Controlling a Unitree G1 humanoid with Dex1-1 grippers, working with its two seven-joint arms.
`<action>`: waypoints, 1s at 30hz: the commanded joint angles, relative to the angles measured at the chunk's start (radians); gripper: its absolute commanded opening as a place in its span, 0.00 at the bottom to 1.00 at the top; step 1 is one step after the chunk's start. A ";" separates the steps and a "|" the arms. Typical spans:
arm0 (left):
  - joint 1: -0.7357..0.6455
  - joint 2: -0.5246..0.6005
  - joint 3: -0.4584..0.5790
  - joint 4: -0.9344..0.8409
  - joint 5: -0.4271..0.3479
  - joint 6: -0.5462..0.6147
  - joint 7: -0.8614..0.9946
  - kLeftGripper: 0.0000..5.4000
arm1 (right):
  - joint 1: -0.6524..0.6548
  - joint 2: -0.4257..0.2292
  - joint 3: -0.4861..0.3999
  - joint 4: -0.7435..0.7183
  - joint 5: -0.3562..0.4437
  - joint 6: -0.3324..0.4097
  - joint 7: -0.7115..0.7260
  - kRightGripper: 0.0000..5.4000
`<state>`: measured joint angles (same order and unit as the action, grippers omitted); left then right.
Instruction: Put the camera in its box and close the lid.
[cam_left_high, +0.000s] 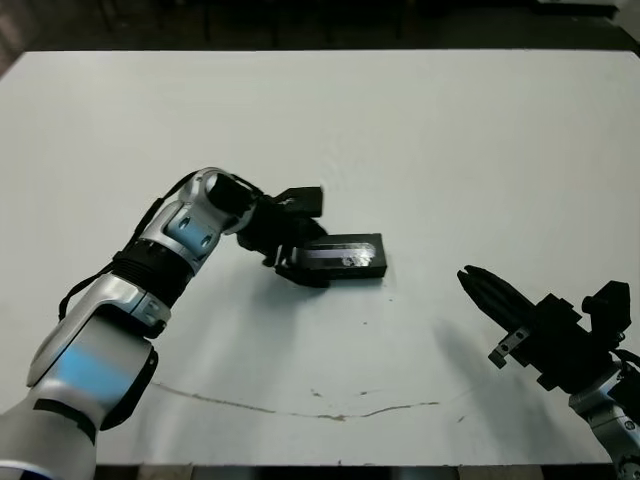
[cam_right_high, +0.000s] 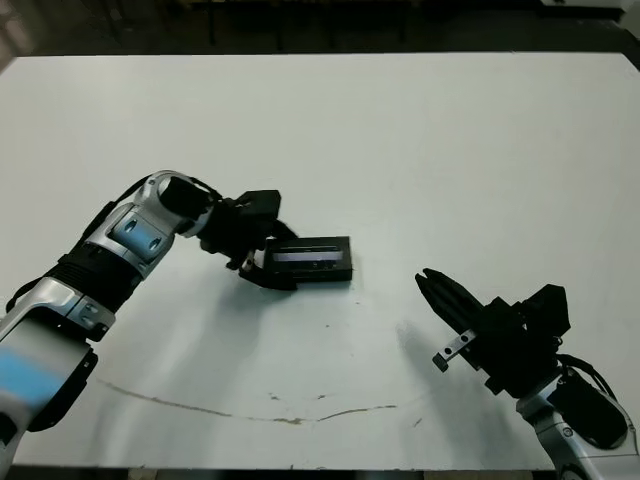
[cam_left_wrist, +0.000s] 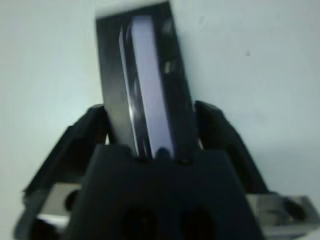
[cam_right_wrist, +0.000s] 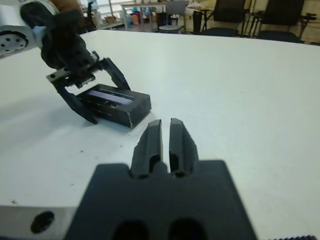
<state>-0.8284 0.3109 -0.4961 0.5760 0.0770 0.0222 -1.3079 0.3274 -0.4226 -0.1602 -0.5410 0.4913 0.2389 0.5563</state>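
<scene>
Left wrist view, lid (cam_left_wrist: 150, 85) window blurred, no legible writing

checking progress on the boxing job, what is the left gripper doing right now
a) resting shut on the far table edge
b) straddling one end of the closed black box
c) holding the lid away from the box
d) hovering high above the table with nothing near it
b: the left gripper has a finger on each side of one end of the box, whose lid is already on.

White table (cam_left_high: 480, 150), dark chairs (cam_right_wrist: 280, 20) beyond
</scene>
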 joint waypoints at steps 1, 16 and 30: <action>0.110 0.080 0.002 0.028 0.040 0.014 0.020 0.88 | 0.014 -0.004 -0.001 -0.006 0.017 0.035 -0.006 0.00; 0.421 0.330 0.228 -0.073 -0.094 -0.121 0.138 1.00 | 0.008 -0.005 -0.001 -0.022 0.057 0.089 -0.031 0.00; 0.685 0.540 0.559 -0.578 -0.282 0.083 0.257 0.98 | -0.006 0.006 0.009 -0.005 0.057 0.095 -0.036 0.00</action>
<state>-0.1841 0.8842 0.0171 0.0667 -0.1839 0.0698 -1.1174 0.3151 -0.4184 -0.1554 -0.5570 0.5558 0.3290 0.5218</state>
